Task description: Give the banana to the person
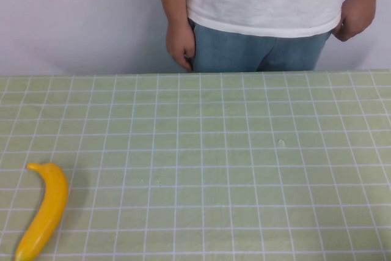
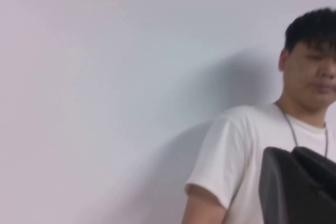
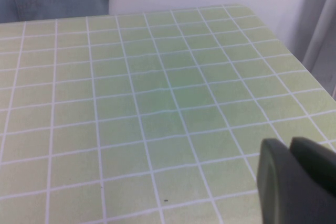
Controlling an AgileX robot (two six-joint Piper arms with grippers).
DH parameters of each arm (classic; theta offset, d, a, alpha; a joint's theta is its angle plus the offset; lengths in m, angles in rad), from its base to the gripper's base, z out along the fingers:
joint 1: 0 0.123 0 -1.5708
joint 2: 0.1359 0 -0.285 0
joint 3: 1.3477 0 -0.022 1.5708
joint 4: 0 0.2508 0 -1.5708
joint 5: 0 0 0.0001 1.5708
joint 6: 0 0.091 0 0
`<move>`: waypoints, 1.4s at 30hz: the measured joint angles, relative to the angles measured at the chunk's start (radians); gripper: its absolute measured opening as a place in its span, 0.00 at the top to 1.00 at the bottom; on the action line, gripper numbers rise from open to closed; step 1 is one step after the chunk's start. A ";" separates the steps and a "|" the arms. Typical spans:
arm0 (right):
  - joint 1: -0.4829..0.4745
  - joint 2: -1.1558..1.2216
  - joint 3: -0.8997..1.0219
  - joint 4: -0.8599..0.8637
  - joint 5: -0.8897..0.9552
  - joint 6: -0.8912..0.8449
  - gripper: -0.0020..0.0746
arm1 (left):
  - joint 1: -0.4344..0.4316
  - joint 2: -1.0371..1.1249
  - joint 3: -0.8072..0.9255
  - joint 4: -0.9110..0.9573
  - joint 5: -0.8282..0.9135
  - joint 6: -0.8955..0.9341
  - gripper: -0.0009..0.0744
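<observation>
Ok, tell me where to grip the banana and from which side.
Grip the banana at mid-body, from above, pincer closing across its width. It lies flat near the table's left front corner, stem pointing away. The left pincer seems closer; the right pincer hangs over the right side.

Banana (image 1: 44,216) tip cut by frame edge; both hands' fingers mostly out of frame.

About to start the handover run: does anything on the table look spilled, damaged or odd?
Nothing stands out. The banana lies intact near the table's front left corner; the person stands behind it, hands down. Neither gripper appears in the high view.
</observation>
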 joint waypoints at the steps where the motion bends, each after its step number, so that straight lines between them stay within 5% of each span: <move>1: 0.000 0.000 0.000 0.000 0.000 0.000 0.99 | 0.000 0.010 -0.044 -0.006 0.038 0.004 0.99; 9: 0.000 0.000 0.000 0.000 0.000 0.000 0.99 | 0.000 0.222 -0.397 -0.019 0.378 0.006 0.99; 20: 0.000 0.000 0.000 0.000 0.000 0.000 0.99 | 0.000 0.336 -0.478 -0.023 0.358 0.036 0.99; 25: 0.000 0.000 0.000 0.000 0.000 0.000 0.99 | 0.000 0.395 -0.568 0.042 0.616 0.034 0.99; 34: 0.000 0.000 0.000 0.000 0.000 0.000 0.99 | 0.000 0.654 -0.910 0.470 1.290 -0.245 0.99; 42: 0.000 0.000 0.000 0.000 0.000 0.000 0.99 | 0.000 0.804 -0.930 0.372 1.558 -0.166 0.99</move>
